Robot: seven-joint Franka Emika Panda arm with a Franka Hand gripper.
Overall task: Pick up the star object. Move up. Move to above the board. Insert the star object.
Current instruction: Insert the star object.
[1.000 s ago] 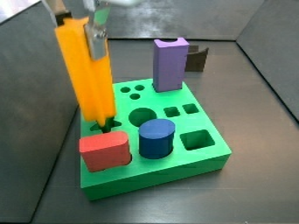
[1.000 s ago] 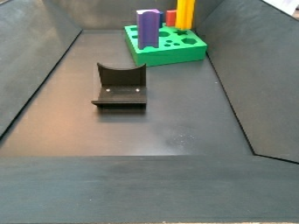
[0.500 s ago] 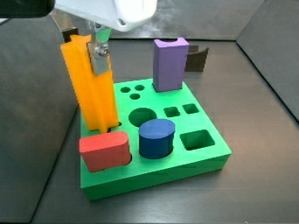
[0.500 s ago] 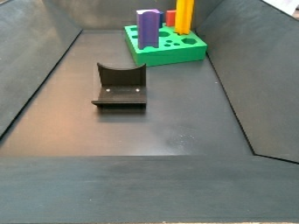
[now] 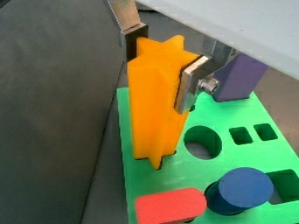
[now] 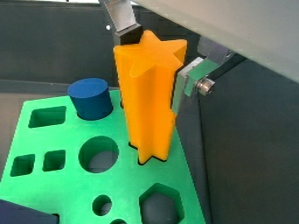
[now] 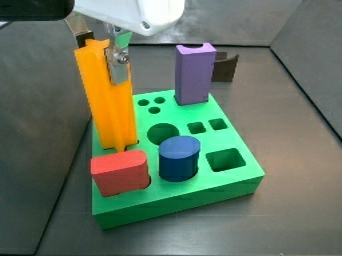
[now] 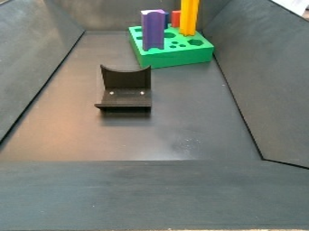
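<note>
Star object [image 7: 104, 95] upright, long axis vertical, star-profile top facing up, lower end sunk in the star hole of the board [image 7: 235, 180]; seen likewise in both wrist views [image 5: 158, 101] [image 6: 149, 96], ridged sides running straight down into the green top. In a side view only the orange upper part shows [image 8: 191, 13], to the right of the purple block [image 8: 154, 28].

Board sitting near a far corner of the tabletop [image 8: 169, 126] in that side view [image 8: 182, 56], flat, holes up. Holding: purple block [image 7: 194, 73] standing upright in a hole at the board's back edge; blue cylinder [image 7: 179, 158] standing in a hole near the front edge; red block [image 7: 119, 172] at the front corner beside the star object, whether seated in a hole or just resting on top not clear. Round hole, small square holes and the three-dot cluster open. Blue cylinder also in both wrist views [image 5: 239, 191] [image 6: 90, 95], red block in a wrist view [image 5: 170, 207].

Gripper [image 7: 107, 52] over the board, at the top of the star object, jaws clamped on its upper part: silver fingers [image 5: 191, 84] pressed flat against opposite sides, also [image 6: 190, 76]. Jaws parted only by the prism's width.

Fixture [image 8: 123, 88] on the floor mid-table, well apart from the board
</note>
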